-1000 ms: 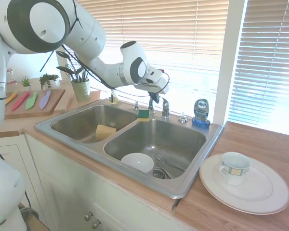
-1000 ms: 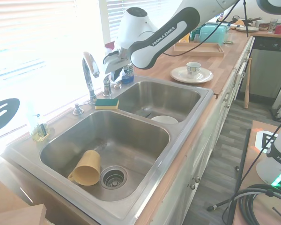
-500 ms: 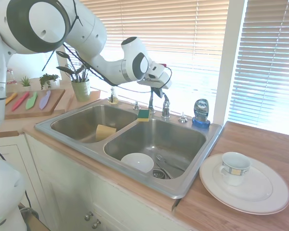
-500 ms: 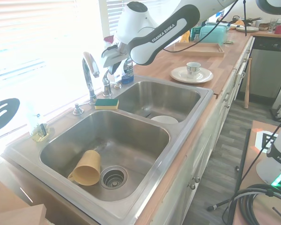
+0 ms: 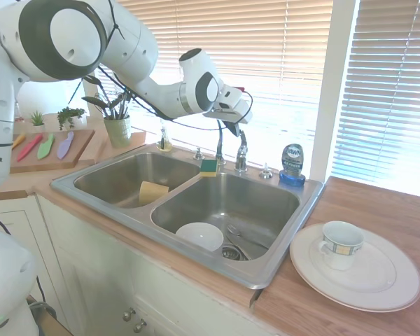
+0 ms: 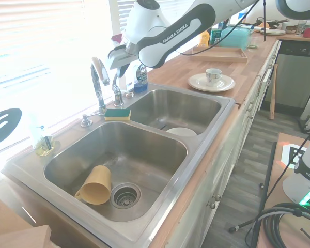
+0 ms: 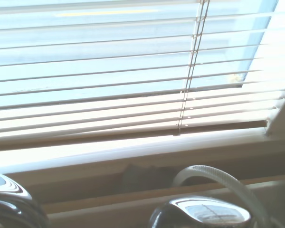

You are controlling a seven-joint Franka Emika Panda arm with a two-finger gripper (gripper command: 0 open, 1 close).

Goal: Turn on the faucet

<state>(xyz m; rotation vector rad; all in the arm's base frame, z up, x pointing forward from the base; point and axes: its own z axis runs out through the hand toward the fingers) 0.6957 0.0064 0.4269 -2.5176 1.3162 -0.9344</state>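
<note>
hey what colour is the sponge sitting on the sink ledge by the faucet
The sponge is yellow with a green top, clearest in the second exterior view, beside the faucet.

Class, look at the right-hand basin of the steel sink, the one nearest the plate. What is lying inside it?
Inside the right basin lie a white bowl and some cutlery near the drain. The bowl hides the basin floor beneath it, and the near wall cannot be seen.

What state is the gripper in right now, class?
Gripper: just above the faucet handle, holding nothing visible; its jaws are closed.
</note>
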